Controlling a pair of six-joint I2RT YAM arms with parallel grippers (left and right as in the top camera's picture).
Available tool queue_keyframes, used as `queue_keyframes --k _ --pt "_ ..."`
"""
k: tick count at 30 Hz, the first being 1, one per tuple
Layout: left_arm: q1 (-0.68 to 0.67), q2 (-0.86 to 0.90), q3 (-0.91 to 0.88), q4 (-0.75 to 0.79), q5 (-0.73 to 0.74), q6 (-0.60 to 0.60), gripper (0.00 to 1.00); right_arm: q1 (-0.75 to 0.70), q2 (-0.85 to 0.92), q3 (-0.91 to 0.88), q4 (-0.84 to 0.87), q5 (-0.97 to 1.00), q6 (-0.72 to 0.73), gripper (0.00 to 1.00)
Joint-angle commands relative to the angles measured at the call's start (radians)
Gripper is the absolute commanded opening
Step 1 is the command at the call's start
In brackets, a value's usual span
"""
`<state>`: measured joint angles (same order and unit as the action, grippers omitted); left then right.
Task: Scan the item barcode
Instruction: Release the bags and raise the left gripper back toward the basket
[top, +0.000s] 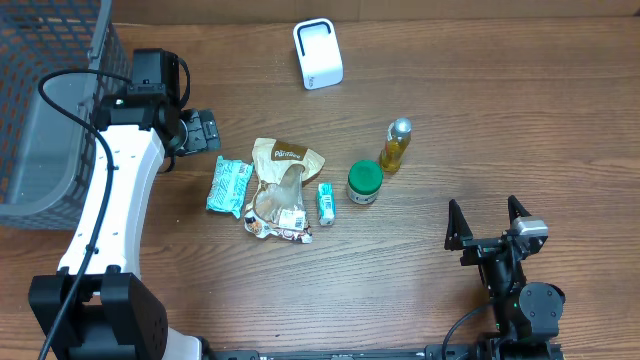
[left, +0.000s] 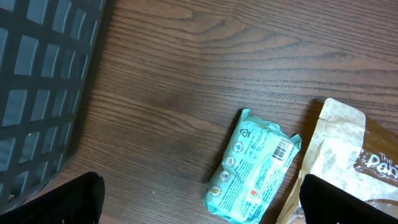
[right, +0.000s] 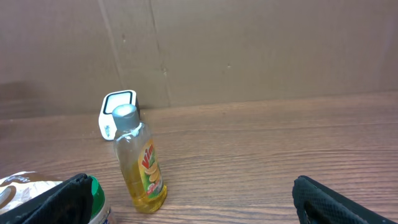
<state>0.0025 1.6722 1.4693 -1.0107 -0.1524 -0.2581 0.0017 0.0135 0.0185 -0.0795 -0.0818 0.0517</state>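
A white barcode scanner (top: 318, 53) stands at the back of the table, and it shows small in the right wrist view (right: 116, 113). The items lie mid-table: a teal packet (top: 230, 186), a beige snack bag (top: 283, 180), a small teal box (top: 326, 203), a green-lidded jar (top: 365, 183) and a yellow bottle (top: 396, 146). My left gripper (top: 208, 131) hovers open just up-left of the teal packet (left: 255, 168), whose barcode faces up. My right gripper (top: 488, 225) is open near the front right, apart from the bottle (right: 140, 158), holding nothing.
A dark mesh basket (top: 45, 100) fills the far left (left: 43, 81). The beige bag (left: 348, 149) lies right beside the teal packet. The green jar (right: 96, 199) stands beside the yellow bottle. A cardboard wall backs the table.
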Motion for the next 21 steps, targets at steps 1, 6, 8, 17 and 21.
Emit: queue_keyframes --k 1,6,8,17,21 --pt "0.004 0.002 0.019 -0.003 -0.011 0.015 0.99 0.005 -0.011 -0.011 0.003 -0.006 0.000 1.00" --pt "0.004 0.002 0.019 -0.003 -0.011 0.015 1.00 0.005 -0.011 -0.011 0.003 -0.006 0.000 1.00" --pt "0.004 0.002 0.019 -0.003 -0.011 0.015 1.00 0.005 -0.011 -0.011 0.003 -0.006 0.000 1.00" --pt "0.004 0.002 0.019 -0.003 -0.011 0.015 1.00 0.005 -0.011 -0.011 0.003 -0.006 0.000 1.00" --pt "0.004 0.002 0.019 -0.003 -0.011 0.015 1.00 0.005 -0.011 -0.011 0.003 -0.006 0.000 1.00"
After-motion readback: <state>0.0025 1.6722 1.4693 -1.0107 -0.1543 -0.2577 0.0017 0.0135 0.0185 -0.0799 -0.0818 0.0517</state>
